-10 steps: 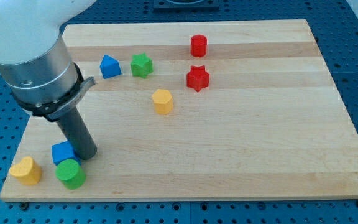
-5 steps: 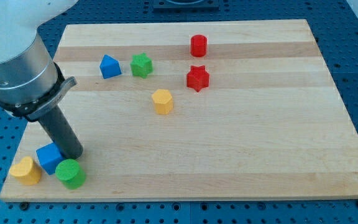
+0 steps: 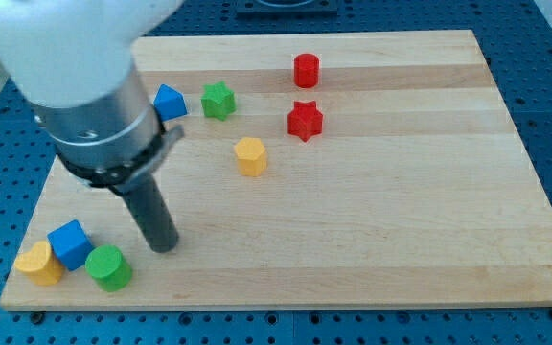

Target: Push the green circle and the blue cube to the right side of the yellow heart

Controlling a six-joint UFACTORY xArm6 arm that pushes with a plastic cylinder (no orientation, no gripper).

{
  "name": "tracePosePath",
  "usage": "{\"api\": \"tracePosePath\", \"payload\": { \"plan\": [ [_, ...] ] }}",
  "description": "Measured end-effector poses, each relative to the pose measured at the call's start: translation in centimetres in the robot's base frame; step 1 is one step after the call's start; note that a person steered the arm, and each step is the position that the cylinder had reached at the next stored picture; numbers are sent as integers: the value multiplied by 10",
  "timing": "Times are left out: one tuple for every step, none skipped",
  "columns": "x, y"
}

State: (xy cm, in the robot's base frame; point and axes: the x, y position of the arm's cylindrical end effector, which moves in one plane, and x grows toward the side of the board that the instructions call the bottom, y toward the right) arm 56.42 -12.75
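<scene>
Near the left corner the yellow heart (image 3: 38,263) touches the blue cube (image 3: 69,243) on its right, the green circle (image 3: 109,268) just beside (both apparently placed); the tip (image 3: 165,245), fingerless, stands right, apart.

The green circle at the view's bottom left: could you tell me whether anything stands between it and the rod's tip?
Nothing visible does. My tip sits just to the view's right of the green circle, apart from it, with bare board between. The blue cube and the yellow heart lie further to the view's left.
</scene>
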Motion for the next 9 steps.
{"api": "tracePosePath", "payload": {
  "plan": [
    [22,25],
    [49,29],
    [54,30],
    [54,24],
    [54,24],
    [54,14],
    [54,-9],
    [52,-41],
    [50,-55]
  ]
}}
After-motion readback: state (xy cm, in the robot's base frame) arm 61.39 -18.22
